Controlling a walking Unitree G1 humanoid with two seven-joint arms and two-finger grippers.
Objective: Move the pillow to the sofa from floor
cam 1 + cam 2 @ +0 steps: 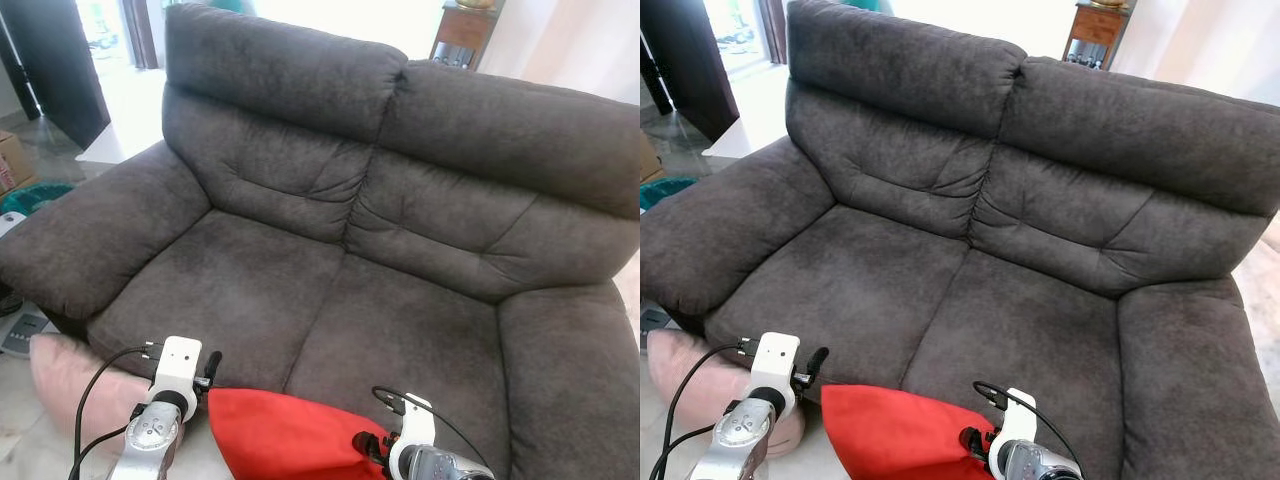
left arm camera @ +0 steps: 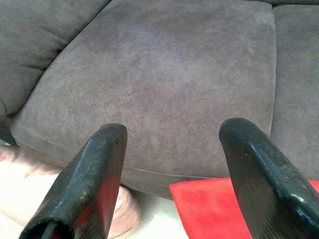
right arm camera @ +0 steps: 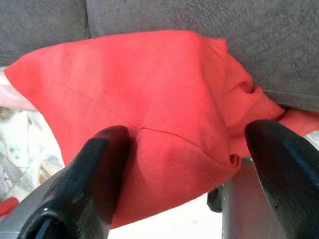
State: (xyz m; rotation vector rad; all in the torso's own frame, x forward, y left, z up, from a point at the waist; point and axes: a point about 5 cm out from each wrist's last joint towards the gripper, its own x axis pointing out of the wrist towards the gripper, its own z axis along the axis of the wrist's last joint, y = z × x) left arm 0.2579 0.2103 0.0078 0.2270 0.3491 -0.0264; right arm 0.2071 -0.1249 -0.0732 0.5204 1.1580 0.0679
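A red pillow (image 1: 285,438) leans against the front edge of the dark grey sofa (image 1: 330,300), its top just over the seat cushion. My right gripper (image 3: 192,132) is open, and its fingers straddle the near corner of the red pillow (image 3: 149,99); one finger (image 3: 107,164) lies against the cloth, the other stands a little clear. My left gripper (image 2: 172,132) is open with nothing between its fingers and points at the left seat cushion (image 2: 164,84). A pink pillow (image 1: 68,385) lies on the floor by the sofa's left front corner.
A wooden cabinet (image 1: 462,30) stands behind the sofa. A dark door (image 1: 50,60), a cardboard box (image 1: 10,160) and a teal object (image 1: 32,195) are at the far left. A flat white scale (image 1: 22,332) lies on the tiled floor by the armrest.
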